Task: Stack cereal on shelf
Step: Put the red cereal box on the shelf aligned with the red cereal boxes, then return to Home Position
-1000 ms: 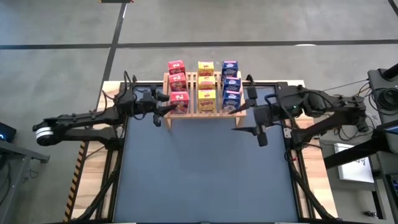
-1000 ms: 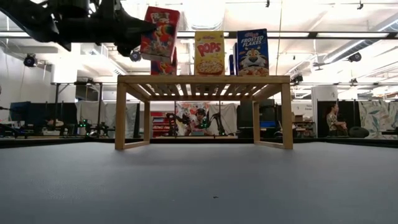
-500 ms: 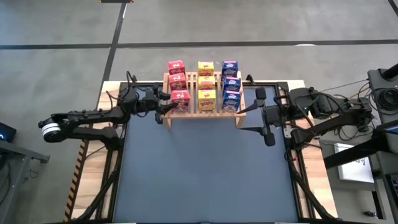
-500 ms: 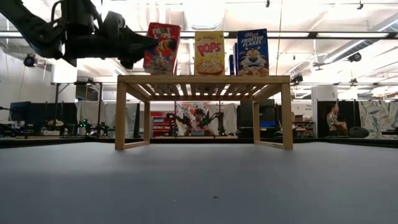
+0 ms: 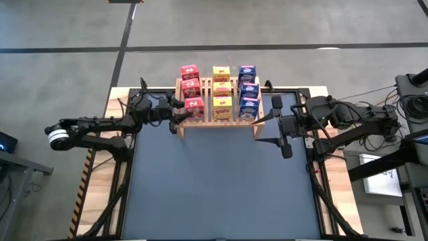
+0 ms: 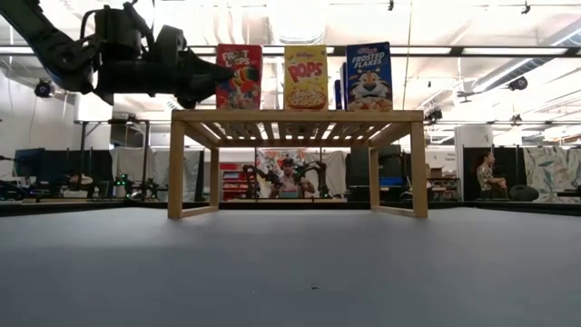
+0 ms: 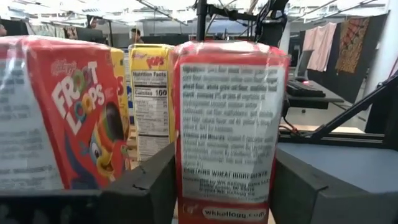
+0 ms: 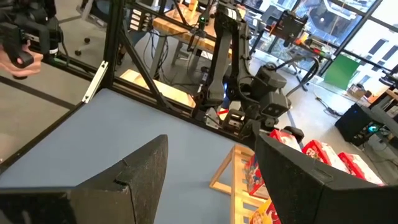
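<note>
The wooden shelf (image 5: 221, 119) stands at the table's far middle with red, yellow and blue cereal boxes in three rows on its slats. My left gripper (image 5: 185, 110) reaches in level from the table's left and is opening around the nearest red box (image 5: 194, 106), which stands upright on the shelf top (image 6: 295, 115) beside a yellow box (image 6: 306, 77) and a blue box (image 6: 369, 76). In the left wrist view the box's narrow printed side (image 7: 227, 124) faces me. My right gripper (image 5: 282, 134) hangs open, with nothing in it, to the right of the shelf. My left gripper has the red box's lower half (image 7: 193, 186) between its two fingers (image 7: 146, 186), one on the near broad face and one on the far. The fingers come level from the table's left. The box stands upright, its bottom on the shelf's slats.
Another red box (image 7: 68, 118) stands close behind the nearest one, and a yellow box (image 7: 151, 93) beyond it. The table's dark mat (image 5: 221, 187) stretches in front of the shelf. Chairs, desks and a seated person (image 6: 488, 173) show in the room behind.
My left gripper has come down and gone toward the shelf with the red box. The box was tilted and lifted above the shelf top; now it stands upright on the slats, in line with the yellow and blue front boxes.
</note>
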